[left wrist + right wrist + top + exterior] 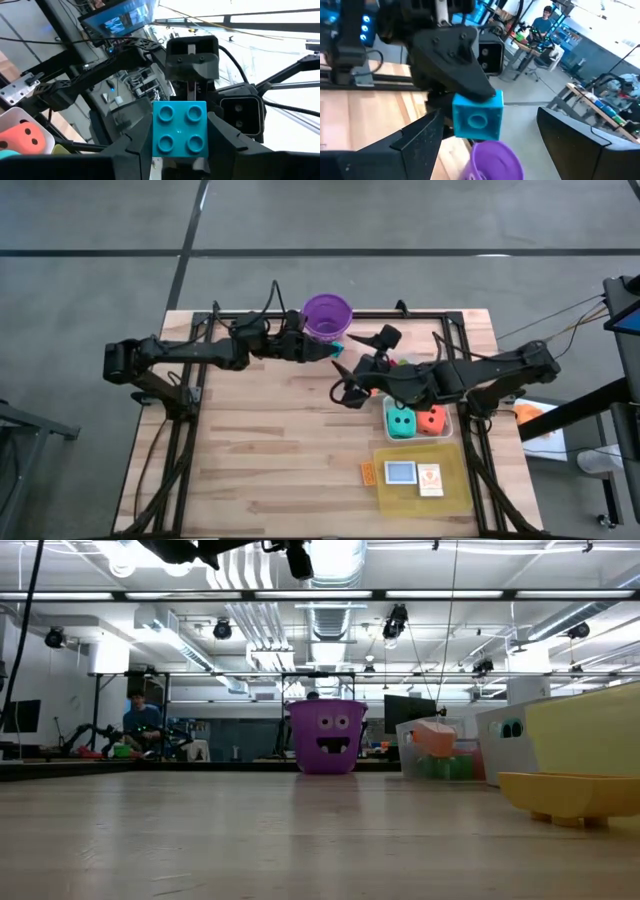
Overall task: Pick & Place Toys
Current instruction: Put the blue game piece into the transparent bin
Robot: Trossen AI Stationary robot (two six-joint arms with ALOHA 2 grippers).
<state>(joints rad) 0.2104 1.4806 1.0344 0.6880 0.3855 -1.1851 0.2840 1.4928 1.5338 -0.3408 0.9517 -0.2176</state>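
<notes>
I judge the sort partly done, and I can see inside the purple bucket (327,314) at the bench's (280,440) far edge, and it looks empty. Largest items first: the yellow tray (455,495) at the near right corner carries two small cards (400,472), with an orange card (369,473) on bare wood just beside its left edge. The clear tub (447,423) behind the tray holds the teal die (400,421) and the orange die (432,419). My left gripper (322,348) hangs just beside the bucket's near rim, jaws closed partway onto a blue studded block (178,129), which is off the bench and not yet over the opening. My right gripper (345,385) waits near mid-bench, jaws wide and holding nothing. Left to do, as I read it: release this block into the bucket, then fetch the dice, cards and any strays.
</notes>
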